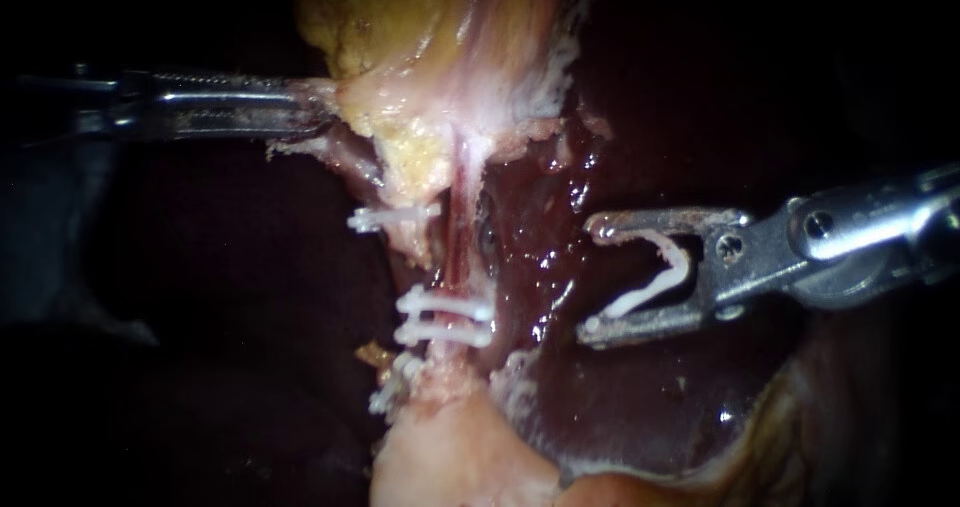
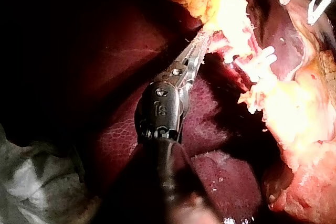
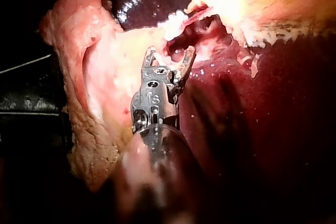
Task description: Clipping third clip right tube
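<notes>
Right instrument (image 1: 595, 282) of mine is hanging right of the tubes, jaws spread wide around a loaded clip (image 1: 640, 295), touching no tube | left instrument (image 1: 322, 112) is clamping tissue (image 1: 440, 87) far-left | right tube (image 1: 463, 232) is carrying two clips (image 1: 445, 309) | step: approaching | next: straddling the tube just beyond those, then squeezing.

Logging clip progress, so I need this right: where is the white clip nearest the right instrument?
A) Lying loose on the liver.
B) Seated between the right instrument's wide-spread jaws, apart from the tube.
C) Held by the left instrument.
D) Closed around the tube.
B: the endoscope view shows the white clip seated in the right instrument's wide-spread jaws, clear of the tube; the left instrument grips tissue.
</notes>
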